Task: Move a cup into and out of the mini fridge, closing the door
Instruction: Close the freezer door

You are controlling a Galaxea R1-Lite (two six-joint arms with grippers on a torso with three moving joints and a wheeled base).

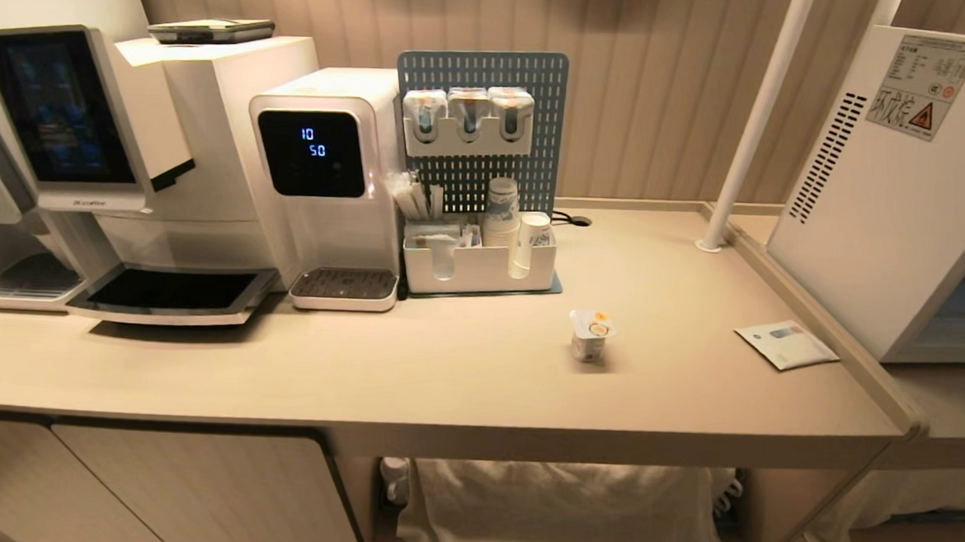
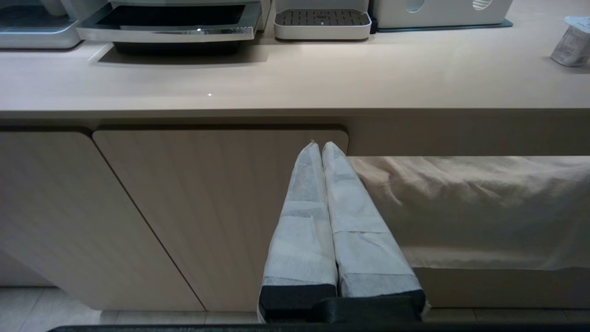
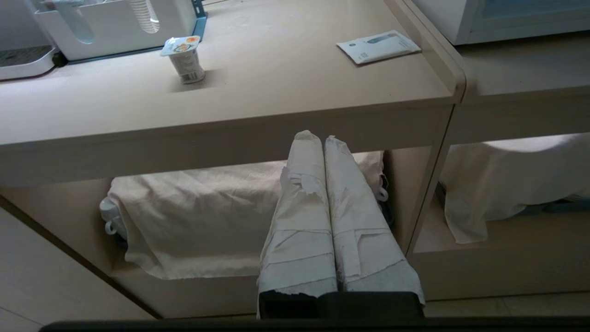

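One yogurt cup (image 1: 591,334) stands on the single counter (image 1: 410,383); one mini fridge (image 1: 891,201); one flat packet (image 1: 786,344); one pegboard organiser (image 1: 479,180) carrying three dispensers (image 1: 467,113); three machines, a coffee maker (image 1: 124,170), a water dispenser (image 1: 322,180) and another at the far left; two grippers, left (image 2: 321,144) and right (image 3: 318,137).

Beige counter (image 1: 443,385), ribbed wall (image 1: 665,91) behind.

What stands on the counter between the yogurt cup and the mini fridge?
Only a flat leaflet lies on the counter between the cup and the mini fridge. The counter's raised edge also runs between them.
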